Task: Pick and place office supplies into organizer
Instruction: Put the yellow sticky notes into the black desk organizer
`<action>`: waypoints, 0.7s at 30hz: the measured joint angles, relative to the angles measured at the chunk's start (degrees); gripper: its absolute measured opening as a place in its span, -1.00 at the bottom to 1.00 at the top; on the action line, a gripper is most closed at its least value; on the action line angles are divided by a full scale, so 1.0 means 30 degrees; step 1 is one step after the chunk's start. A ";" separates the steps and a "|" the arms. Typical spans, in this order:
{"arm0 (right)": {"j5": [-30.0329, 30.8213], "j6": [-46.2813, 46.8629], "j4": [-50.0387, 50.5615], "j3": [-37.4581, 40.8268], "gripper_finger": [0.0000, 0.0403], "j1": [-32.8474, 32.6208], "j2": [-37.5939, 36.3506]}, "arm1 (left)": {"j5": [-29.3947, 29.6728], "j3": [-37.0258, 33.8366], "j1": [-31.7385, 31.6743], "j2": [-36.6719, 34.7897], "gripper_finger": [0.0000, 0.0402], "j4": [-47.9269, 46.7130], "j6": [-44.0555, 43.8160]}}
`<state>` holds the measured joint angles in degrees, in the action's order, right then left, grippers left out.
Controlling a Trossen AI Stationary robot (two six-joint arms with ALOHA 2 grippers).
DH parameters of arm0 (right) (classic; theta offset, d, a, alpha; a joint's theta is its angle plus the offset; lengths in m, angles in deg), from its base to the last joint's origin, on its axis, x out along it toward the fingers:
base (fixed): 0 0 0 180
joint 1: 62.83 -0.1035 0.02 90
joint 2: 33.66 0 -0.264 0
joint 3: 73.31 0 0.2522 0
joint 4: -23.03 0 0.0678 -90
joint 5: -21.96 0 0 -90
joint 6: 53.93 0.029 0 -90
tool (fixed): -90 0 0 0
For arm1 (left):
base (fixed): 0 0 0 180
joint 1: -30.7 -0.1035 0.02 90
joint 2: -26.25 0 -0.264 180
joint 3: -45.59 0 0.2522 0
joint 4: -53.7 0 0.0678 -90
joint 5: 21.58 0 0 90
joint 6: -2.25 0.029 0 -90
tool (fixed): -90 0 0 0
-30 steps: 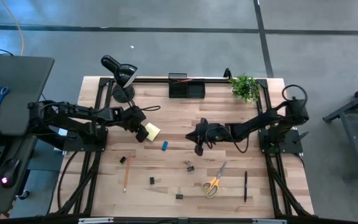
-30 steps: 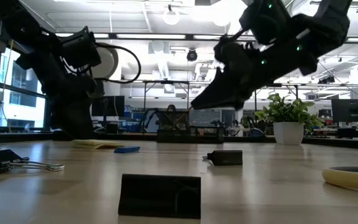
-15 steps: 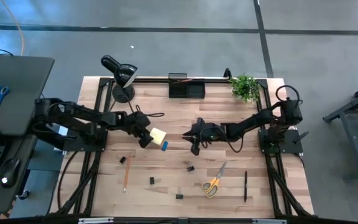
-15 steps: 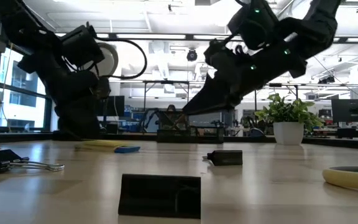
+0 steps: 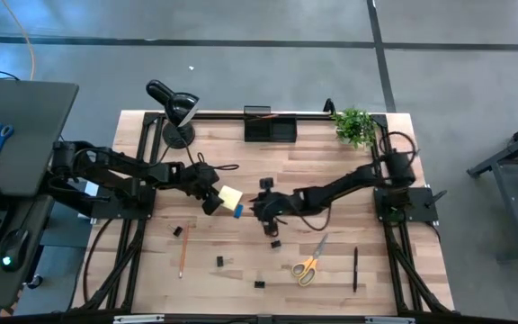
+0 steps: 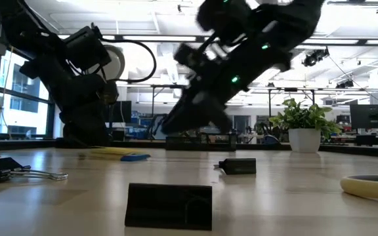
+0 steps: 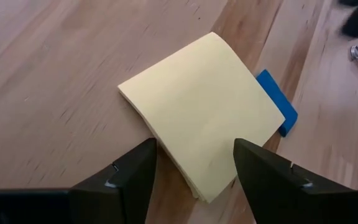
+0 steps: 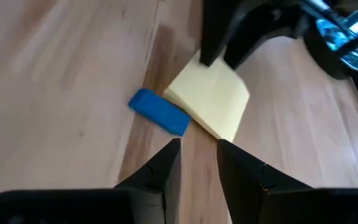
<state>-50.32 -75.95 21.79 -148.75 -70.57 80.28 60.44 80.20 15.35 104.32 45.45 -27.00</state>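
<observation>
The yellow sticky-note pad (image 5: 229,195) lies flat on the table, with the blue eraser (image 5: 238,211) right beside it. My left gripper (image 5: 212,200) is open at the pad's left side. In the left wrist view the pad's (image 7: 197,118) near corner sits between the fingers of my left gripper (image 7: 194,146). My right gripper (image 5: 261,207) hovers just right of the eraser (image 8: 159,112), its fingers narrowly open and holding nothing (image 8: 197,146). The black organizer (image 5: 270,128) stands at the far edge. My left gripper reaches steeply down from the table's left, its open fingers (image 7: 132,174) standing on either side of the pad's near corner (image 7: 201,190). Whether they touch the pad I cannot tell. The pad lies flat on the table.
Yellow-handled scissors (image 5: 308,264), a black pen (image 5: 355,268), an orange pencil (image 5: 183,250) and binder clips (image 5: 275,241) (image 5: 220,261) (image 5: 260,283) lie nearer the front. A desk lamp (image 5: 174,106) and a potted plant (image 5: 355,126) stand at the far edge.
My left gripper moved toward the table's right, and the sticky-note pad slid with it until it lay beside the eraser. My right gripper travelled toward the table's left, arriving close to the eraser and pad.
</observation>
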 joint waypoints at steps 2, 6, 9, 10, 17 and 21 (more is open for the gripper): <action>0.0092 -0.1117 0.1176 -0.1133 -0.52 0.0255 0.0831 | -0.0020 -0.0010 0.0011 0.0010 0.02 0.0163 0.0007; 0.0769 -0.3095 0.3451 -0.2997 -0.52 0.0667 0.2128 | -0.0047 -0.0010 0.0015 0.0010 0.02 0.0179 0.0015; 0.0699 -0.3833 0.4335 -0.3978 -0.52 0.0846 0.2545 | -0.0035 -0.0010 0.0015 0.0010 0.02 0.0280 0.0022; 0.0576 -0.4049 0.4570 -0.4199 -0.52 0.0879 0.2606 | 0.0036 -0.0010 0.0015 0.0010 0.02 0.0387 0.0025; 0.0224 -0.5542 0.4927 -0.4464 -0.52 0.0952 0.2669 | 0.0302 -0.0010 0.0015 0.0010 0.02 0.1038 0.0036; 0.0066 -0.5915 0.5081 -0.4475 -0.52 0.0952 0.2996 | 0.0518 -0.0010 0.0014 0.0014 0.02 0.1157 0.0051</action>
<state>-50.13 -93.69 37.03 -162.17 -67.71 89.27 61.99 80.17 15.39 104.37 48.92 -26.85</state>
